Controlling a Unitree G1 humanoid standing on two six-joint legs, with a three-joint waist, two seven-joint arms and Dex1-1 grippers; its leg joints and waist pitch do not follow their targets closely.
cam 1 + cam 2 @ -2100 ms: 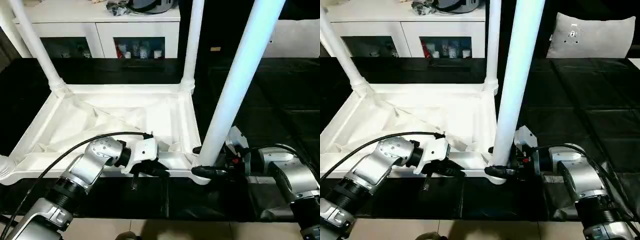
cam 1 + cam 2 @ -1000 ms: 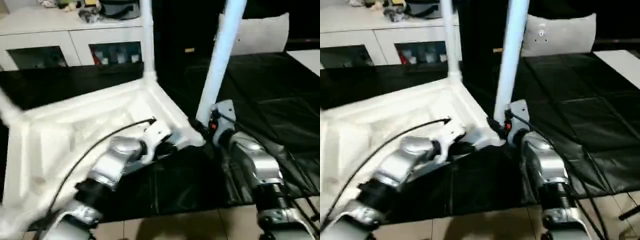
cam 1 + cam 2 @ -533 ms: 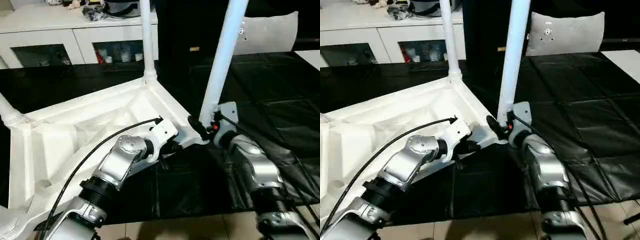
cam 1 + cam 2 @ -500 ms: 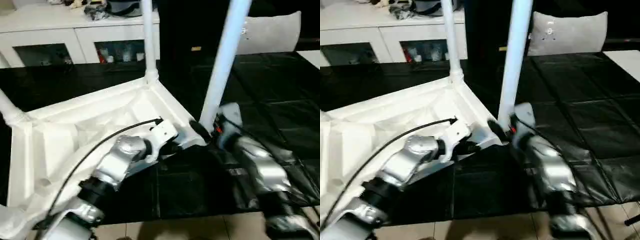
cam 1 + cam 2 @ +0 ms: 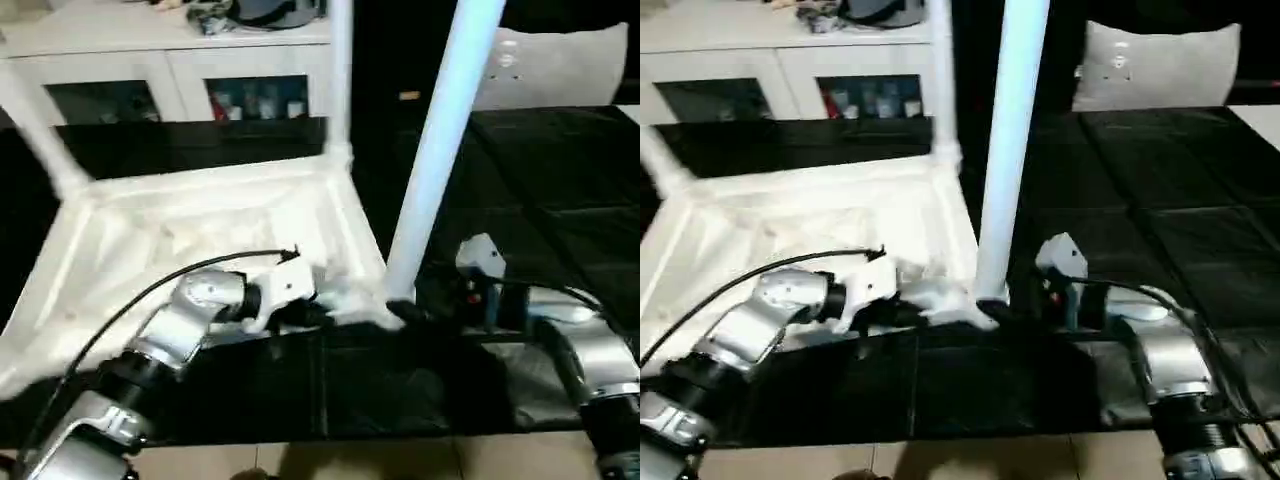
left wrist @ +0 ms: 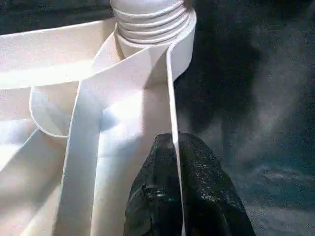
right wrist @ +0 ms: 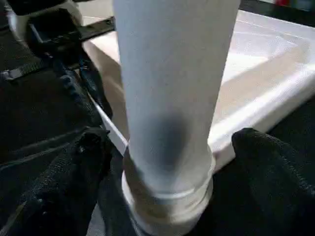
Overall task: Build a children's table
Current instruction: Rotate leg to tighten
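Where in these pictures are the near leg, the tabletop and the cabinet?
Near leg (image 5: 432,170), left eye view: middle of its shaft.
Tabletop (image 5: 190,215), left eye view: its ribbed underside, facing up.
Cabinet (image 5: 185,45), left eye view: front edge of its top.

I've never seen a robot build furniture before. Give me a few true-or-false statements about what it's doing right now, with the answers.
1. The tabletop lies underside up. True.
2. The left gripper pinches the tabletop's thin edge wall. True.
3. The right gripper has its fingers either side of the near leg at its base. True.
4. No legs stand in the tabletop yet. False: several already stand in corner sockets.
5. The cabinet behind is black. False: it is white.
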